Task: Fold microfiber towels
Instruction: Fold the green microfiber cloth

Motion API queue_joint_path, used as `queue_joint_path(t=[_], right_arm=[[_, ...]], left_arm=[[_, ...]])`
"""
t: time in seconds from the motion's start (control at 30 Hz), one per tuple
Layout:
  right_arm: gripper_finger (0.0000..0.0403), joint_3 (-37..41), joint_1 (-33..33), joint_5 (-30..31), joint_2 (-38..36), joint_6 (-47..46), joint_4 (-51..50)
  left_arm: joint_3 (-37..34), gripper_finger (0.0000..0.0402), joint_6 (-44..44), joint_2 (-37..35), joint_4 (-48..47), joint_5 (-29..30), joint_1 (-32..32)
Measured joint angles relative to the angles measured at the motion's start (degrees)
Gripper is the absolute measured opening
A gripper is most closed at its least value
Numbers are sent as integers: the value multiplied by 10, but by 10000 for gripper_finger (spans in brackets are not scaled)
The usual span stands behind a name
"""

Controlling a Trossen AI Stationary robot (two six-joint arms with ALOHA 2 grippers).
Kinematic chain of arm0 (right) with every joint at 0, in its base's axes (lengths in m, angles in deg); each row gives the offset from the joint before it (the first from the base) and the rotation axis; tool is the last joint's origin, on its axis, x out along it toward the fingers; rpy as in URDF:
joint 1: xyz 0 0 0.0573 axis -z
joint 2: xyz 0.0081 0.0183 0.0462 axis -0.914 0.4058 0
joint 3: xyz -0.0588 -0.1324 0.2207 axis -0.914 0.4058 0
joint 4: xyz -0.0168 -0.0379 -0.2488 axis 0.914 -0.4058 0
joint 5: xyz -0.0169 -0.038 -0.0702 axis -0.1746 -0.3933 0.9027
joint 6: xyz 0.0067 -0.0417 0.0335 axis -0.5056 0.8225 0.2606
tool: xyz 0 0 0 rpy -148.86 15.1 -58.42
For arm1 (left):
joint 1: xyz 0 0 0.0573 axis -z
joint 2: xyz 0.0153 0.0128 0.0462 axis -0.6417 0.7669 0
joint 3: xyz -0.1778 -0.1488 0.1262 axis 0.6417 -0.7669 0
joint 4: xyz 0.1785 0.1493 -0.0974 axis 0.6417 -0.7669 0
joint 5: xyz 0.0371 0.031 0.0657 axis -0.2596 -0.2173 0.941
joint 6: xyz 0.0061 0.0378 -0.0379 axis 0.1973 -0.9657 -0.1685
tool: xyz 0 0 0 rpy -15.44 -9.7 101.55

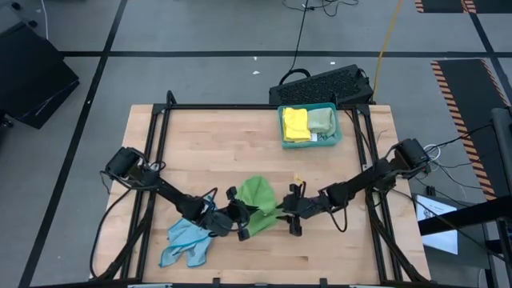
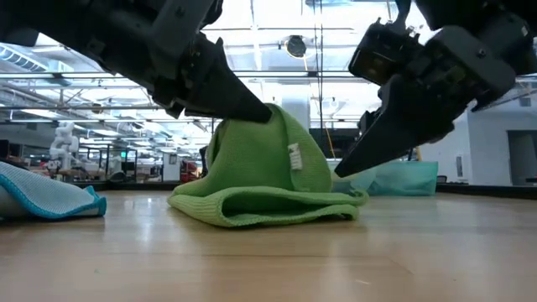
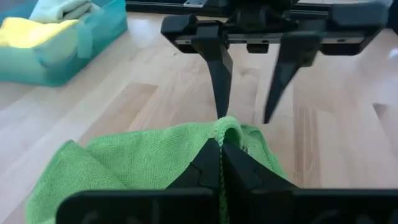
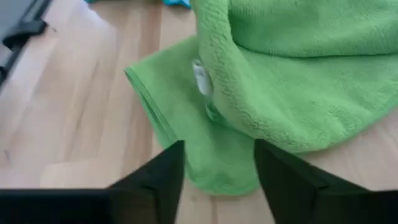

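The bright green towel (image 1: 258,205) lies near the front edge of the wooden desk (image 1: 224,144), about in the middle between the two arms. It is crumpled, with one part lifted up like a small hill and a folded rim flat on the wood. The left tool (image 1: 240,219) is clenched on the raised edge of this towel; in the left wrist view its two dark fingers (image 3: 214,163) press together with the green cloth between them. The right tool (image 1: 294,217) stands just beside the towel on the other side, released, with its fingers (image 4: 163,168) spread apart and nothing between them.

A light blue towel (image 1: 186,242) lies in a loose heap near the front left corner of the desk, close to the edge. At the back edge a teal tray (image 1: 334,138) holds a yellow towel (image 1: 295,123) and a pale green towel (image 1: 322,120), side by side. The wide middle of the desk between tray and tools is bare wood.

The desk is made of light planks with a black frame. Behind it a black case (image 1: 324,82) lies on the grey floor. The towels look soft and fuzzy, and a small white label (image 4: 200,77) shows on the green one.
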Motion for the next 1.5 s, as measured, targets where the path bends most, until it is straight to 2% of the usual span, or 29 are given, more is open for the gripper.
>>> queue_joint_path(t=[0.1, 0.23, 0.37, 0.6, 0.73, 0.87, 0.93, 1.1, 1.23, 1.37, 1.5], right_arm=[[222, 0, -8, 15, 1, -15, 18], [252, 0, -25, 100, 19, -20, 90], [252, -1, -34, 141, 46, -28, 165], [239, -33, -42, 207, 93, -10, 170], [238, -66, -42, 212, 132, 1, 161], [238, -83, -42, 268, 147, -5, 94], [235, -84, -41, 275, 147, -16, 71], [203, -85, -40, 278, 145, -19, 28], [165, -85, -41, 273, 118, 1, -6], [116, -85, -39, 215, 77, 18, -51], [68, -85, -23, 92, 44, 42, -81]], left_arm=[[0, 9, 4, 0, -3, 4, 0], [0, 4, 2, 0, -3, 5, -2], [0, 10, 2, 0, -10, 6, -5], [0, 5, -7, 0, -11, 6, -5], [0, 13, -19, 0, -11, 4, -5], [0, 5, -20, 0, -11, -14, -4], [0, 6, -20, 0, -11, -16, -2], [0, 14, -47, -1, -12, -17, 7], [0, 5, -57, -5, -15, -17, 12], [0, 14, -48, -5, -21, -27, 11], [0, 14, -19, -5, -56, -33, 11]])
